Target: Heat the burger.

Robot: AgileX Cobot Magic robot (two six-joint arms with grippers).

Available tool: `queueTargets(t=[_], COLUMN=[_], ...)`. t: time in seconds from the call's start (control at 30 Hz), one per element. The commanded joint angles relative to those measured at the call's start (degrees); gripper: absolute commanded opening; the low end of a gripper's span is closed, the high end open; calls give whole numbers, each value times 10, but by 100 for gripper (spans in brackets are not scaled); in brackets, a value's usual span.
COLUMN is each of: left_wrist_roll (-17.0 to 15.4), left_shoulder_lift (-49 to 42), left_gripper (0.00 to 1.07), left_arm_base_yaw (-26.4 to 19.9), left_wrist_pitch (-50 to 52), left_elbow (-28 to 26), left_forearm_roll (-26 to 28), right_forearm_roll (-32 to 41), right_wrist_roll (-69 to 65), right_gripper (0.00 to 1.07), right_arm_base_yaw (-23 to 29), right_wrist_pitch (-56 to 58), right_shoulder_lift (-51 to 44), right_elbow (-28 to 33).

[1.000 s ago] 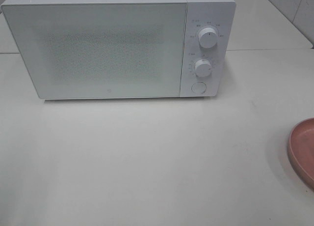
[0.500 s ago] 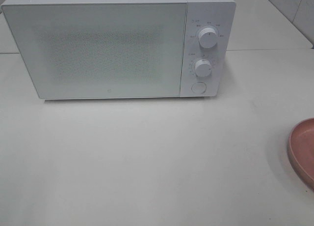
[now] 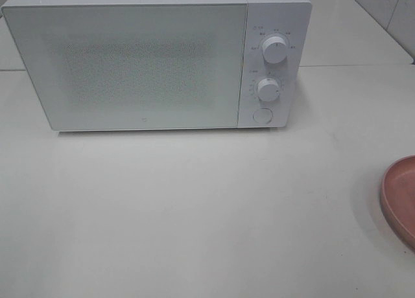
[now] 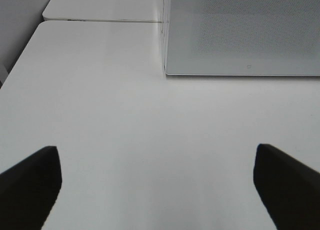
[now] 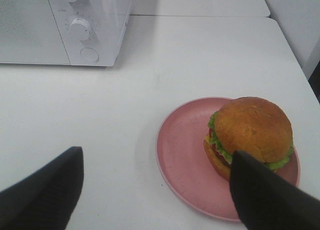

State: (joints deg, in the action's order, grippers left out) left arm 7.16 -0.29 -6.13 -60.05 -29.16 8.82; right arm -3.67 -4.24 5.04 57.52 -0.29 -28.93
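The burger (image 5: 252, 130), with a golden-brown bun and green lettuce, sits on a pink plate (image 5: 186, 155) in the right wrist view. My right gripper (image 5: 157, 190) is open above the table, one finger (image 5: 267, 197) overlapping the burger's near side, the other finger (image 5: 45, 192) over bare table. The white microwave (image 3: 155, 58) stands at the back with its door shut. My left gripper (image 4: 157, 182) is open over bare table in front of the microwave's door (image 4: 245, 32). In the exterior high view only the plate's edge (image 3: 399, 197) shows at the right; the burger and both grippers are out of that view.
The microwave has two knobs (image 3: 275, 50) (image 3: 268, 89) and a round button (image 3: 261, 115) on its right panel. White tabletop (image 3: 194, 207) stretches in front of it. A table edge and wall lie to the right of the plate (image 5: 305, 45).
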Motion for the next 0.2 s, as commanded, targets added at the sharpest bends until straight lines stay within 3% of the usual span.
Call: queueTargets(t=[0.03,0.2], left_wrist_roll=[1,1], left_shoulder_lift=[-15,-15], left_gripper=[100,100], left_arm_base_yaw=[1,1], left_wrist_pitch=[5,5], left_elbow=[2,2], left_forearm_roll=[5,5], right_forearm_roll=[-2,-2], right_wrist_roll=[3,4], right_gripper=[75,75], right_arm_base_yaw=[-5,-5], right_wrist_pitch=[1,1], right_shoulder_lift=[-14,-14], right_elbow=[1,1])
